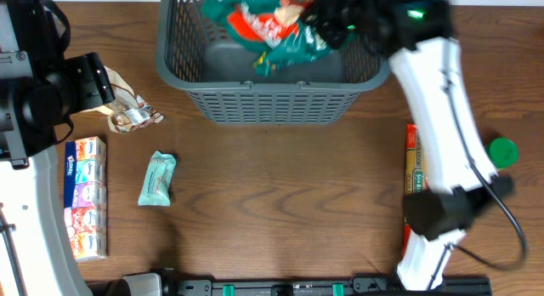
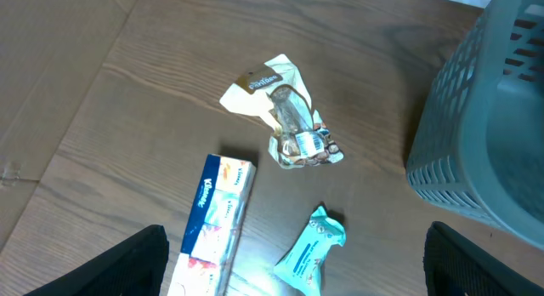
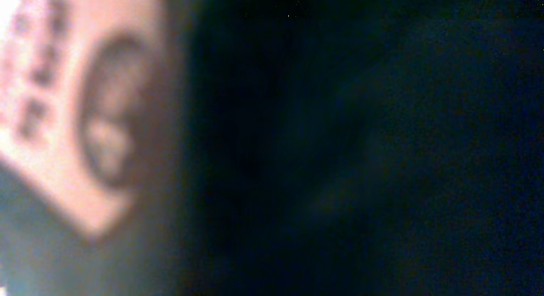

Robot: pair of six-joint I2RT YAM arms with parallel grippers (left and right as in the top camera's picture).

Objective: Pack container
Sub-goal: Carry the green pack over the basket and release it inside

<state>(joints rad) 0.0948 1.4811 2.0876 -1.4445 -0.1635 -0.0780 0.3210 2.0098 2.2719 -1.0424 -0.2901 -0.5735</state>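
The container point(image 1: 272, 105) is a dark grey slotted basket at the back centre of the table; its corner shows in the left wrist view point(image 2: 476, 117). Over it is a green snack bag point(image 1: 293, 45) with a red panel point(image 1: 255, 25). My right gripper point(image 1: 331, 24) is at the green bag, above the basket. Its wrist view is dark and blurred, with a pale printed packet point(image 3: 76, 117) close against the lens, so I cannot tell its state or whether it holds the bag. My left gripper point(image 1: 106, 82) point(image 2: 295, 238) is open and empty, above the table on the left.
A crumpled cream and clear packet point(image 1: 132, 116) point(image 2: 289, 117) lies left of the basket. A teal packet point(image 1: 157, 179) point(image 2: 310, 253) and a tissue multipack point(image 1: 85, 196) point(image 2: 217, 219) lie nearer. A narrow box point(image 1: 414, 160) and a green lid point(image 1: 503, 151) sit by the right arm.
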